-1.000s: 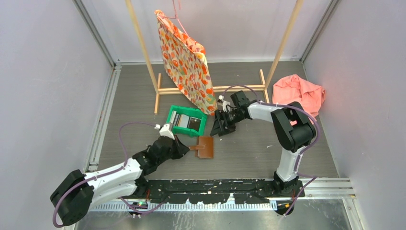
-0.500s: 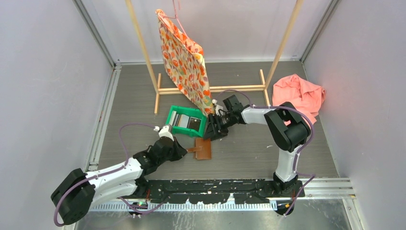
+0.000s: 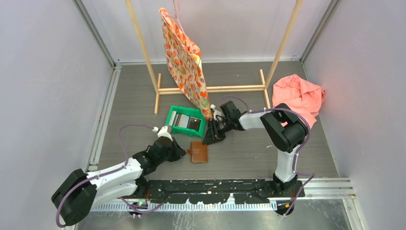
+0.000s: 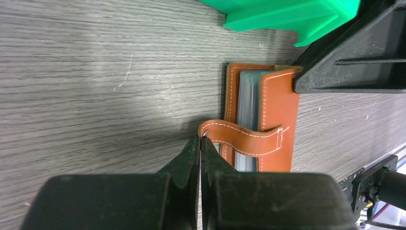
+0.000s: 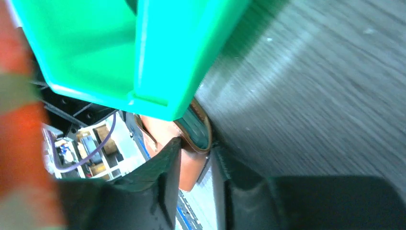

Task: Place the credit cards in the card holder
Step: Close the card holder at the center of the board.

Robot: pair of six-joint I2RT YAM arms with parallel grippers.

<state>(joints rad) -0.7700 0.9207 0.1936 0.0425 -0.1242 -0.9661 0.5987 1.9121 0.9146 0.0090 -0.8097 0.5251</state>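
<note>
The brown leather card holder (image 3: pixel 199 152) lies shut on the table just in front of the green bin (image 3: pixel 169 116). Its strap points left. My left gripper (image 3: pixel 186 151) is shut on the strap's end, shown close in the left wrist view (image 4: pixel 201 139), where pale sleeves show at the holder's side. My right gripper (image 3: pixel 209 138) is open at the holder's far edge. In the right wrist view (image 5: pixel 196 143) its fingers straddle that edge (image 5: pixel 163 134). A silvery card (image 3: pixel 182 119) and a black card (image 3: pixel 194 124) lie in the bin.
The bin (image 5: pixel 158 57) sits tight against my right gripper's left side. A floral bag (image 3: pixel 186 62) hangs from a wooden rack (image 3: pixel 213 88) and reaches down to my right wrist. A pink cloth (image 3: pixel 299 93) lies at the back right.
My right gripper has moved left and nearer, from beside the bin to the card holder's far edge. The card holder has slid slightly left with my left gripper. The bag has swung.
</note>
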